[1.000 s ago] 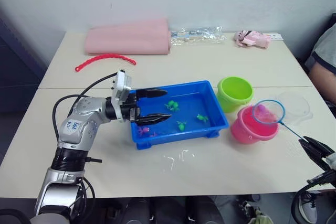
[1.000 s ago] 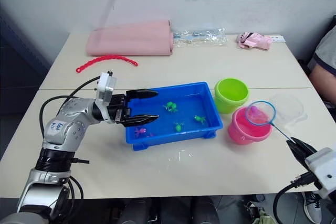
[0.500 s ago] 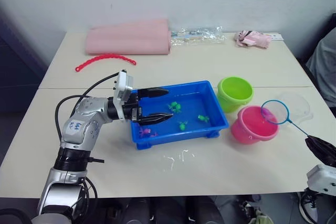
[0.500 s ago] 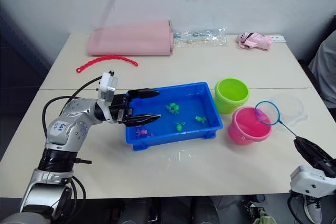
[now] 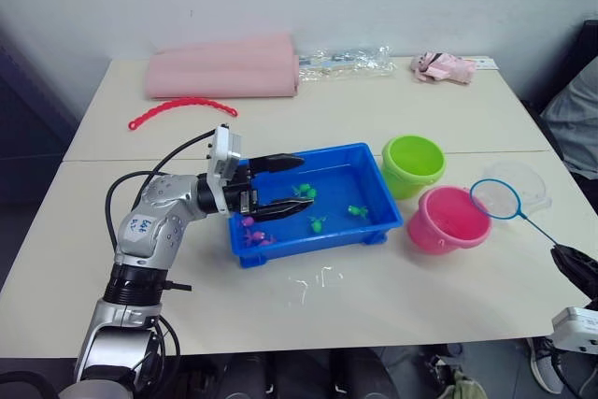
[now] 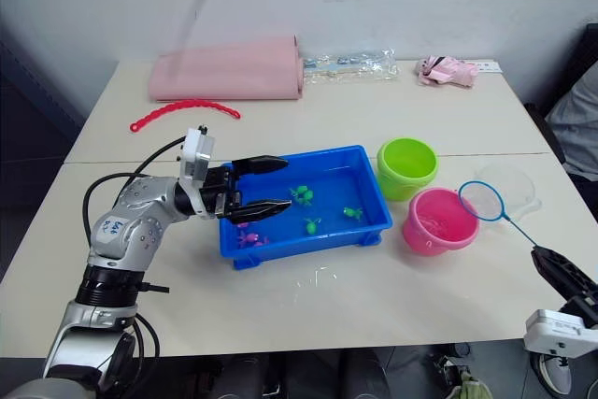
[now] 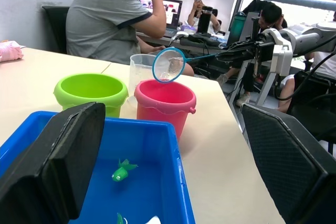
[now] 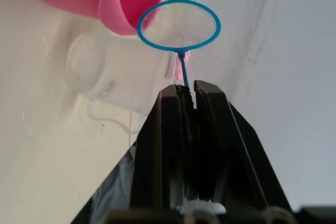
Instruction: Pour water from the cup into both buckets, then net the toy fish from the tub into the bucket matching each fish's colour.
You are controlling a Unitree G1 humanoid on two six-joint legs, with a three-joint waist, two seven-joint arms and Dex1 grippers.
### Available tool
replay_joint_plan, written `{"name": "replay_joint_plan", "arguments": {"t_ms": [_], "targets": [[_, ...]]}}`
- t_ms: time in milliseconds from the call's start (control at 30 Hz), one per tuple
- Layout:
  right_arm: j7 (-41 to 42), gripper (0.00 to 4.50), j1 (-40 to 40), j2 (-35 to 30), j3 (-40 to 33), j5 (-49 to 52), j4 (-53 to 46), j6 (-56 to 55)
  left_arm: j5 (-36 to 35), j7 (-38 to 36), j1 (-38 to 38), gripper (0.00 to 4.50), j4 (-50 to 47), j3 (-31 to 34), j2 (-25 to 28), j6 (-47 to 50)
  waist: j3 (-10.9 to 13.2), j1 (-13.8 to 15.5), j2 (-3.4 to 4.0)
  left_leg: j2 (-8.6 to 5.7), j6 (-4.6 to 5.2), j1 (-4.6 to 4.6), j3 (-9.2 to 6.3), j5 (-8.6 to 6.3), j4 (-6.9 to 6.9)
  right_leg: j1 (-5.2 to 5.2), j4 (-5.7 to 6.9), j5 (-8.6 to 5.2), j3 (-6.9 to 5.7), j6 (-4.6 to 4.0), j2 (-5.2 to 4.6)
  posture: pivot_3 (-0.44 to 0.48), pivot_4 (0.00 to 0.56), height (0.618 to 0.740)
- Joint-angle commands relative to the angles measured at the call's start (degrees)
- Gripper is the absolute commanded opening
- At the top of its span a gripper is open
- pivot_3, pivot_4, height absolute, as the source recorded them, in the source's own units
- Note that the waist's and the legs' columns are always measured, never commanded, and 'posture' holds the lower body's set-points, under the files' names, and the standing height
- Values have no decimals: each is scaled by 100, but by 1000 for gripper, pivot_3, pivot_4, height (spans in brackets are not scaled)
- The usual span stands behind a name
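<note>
Blue tub [image 5: 374, 217] is sitting at frame centre, holding green and pink toy fish [image 5: 319, 223]. Left gripper [image 5: 288, 185] is hovering over the tub's left end, jaws spread wide, grasping nothing. Right gripper [image 8: 188, 92] at lower right is pinching the net [image 5: 495, 199] by its handle; the hoop is hanging just right of the pink bucket [image 5: 448, 220], in front of the clear cup [image 5: 525, 182]. Green bucket [image 5: 414, 163] is standing just beside the pink 1.

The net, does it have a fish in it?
Empty. The net held by the right claw shows bare mesh, nothing inside its blue hoop.
</note>
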Motion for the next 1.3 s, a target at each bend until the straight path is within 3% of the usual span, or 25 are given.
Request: {"name": "replay_joint_plan", "arguments": {"t_ms": [33, 100, 233, 333, 500, 633, 767, 900, 1100, 1300], "targets": [[639, 0, 161, 40, 311, 1844, -437, 616, -53, -2, 12, 4475, -189, 131, 88, -12, 0, -2, 0, 0, 0, 1, 0, 0, 0, 1, -1, 0, 0, 0, 0, 0, 150, 740], [1207, 0, 192, -51, 776, 3378, -1154, 1299, -63, -34, 94, 4475, -145, 241, 223, 11, 0, -16, 1, 3, 1, 2, -5, 0, 0, 6, -1, 0, 2, 0, 0, 0, 150, 740], [1892, 0, -82, -282, 1079, 4926, -2186, 2513, -148, -38, 198, 4475, -69, 460, 426, 78, 0, -40, 3, 10, 3, 14, -5, -1, -1, 12, 6, -1, 8, -3, -1, 0, 150, 740], [2241, 0, -688, -680, 1556, 6630, -2883, 4197, -104, -65, 318, 4475, 41, 636, 664, 75, 0, -32, 2, 9, 9, 17, -6, -3, 0, 13, 10, -1, 8, -3, -5, 0, 150, 740], [2680, 0, -2238, -1317, 2466, 7424, -3106, 5988, -36, -157, 526, 4475, 236, 929, 1095, -41, 1, 5, 3, 9, 11, 9, -15, -5, 0, 8, 8, -3, 7, -9, -12, 0, 150, 740], [3256, 0, -3608, -1608, 3552, 7130, -3015, 6729, -56, -223, 706, 4475, 276, 1198, 1428, -68, 2, 9, 4, 7, 12, -15, -25, -6, 6, -3, 4, -6, -6, -13, -19, 0, 150, 740], [3932, 0, -4784, -1535, 4485, 6876, -2697, 7294, -39, -430, 899, 4475, 232, 1269, 1680, -142, 2, 10, 4, 1, 16, -19, -22, -8, 6, -5, 1, -6, -25, -12, -23, 0, 150, 740], [4741, 0, -6090, -1132, 5636, 5956, -2086, 7134, 82, -809, 1136, 4475, 306, 1276, 2004, -357, 3, -18, 4, -3, 21, -23, -9, -10, 8, -13, 2, -3, -33, -8, -26, 0, 150, 740], [5499, 0, -6952, -591, 6611, 5076, -1463, 7255, 234, -1206, 1386, 4475, 274, 1230, 2347, -613, 3, -39, 4, -1, 19, -33, 6, -10, 4, -37, 21, -4, -29, -8, -24, 0, 150, 740], [5808, 0, -7450, -49, 7073, 4247, -866, 6883, 245, -1387, 1541, 4475, 105, 1282, 2408, -858, 3, -45, 4, -4, 19, -36, 13, -10, 5, -43, 23, -3, -25, -7, -26, 0, 150, 740]]}}
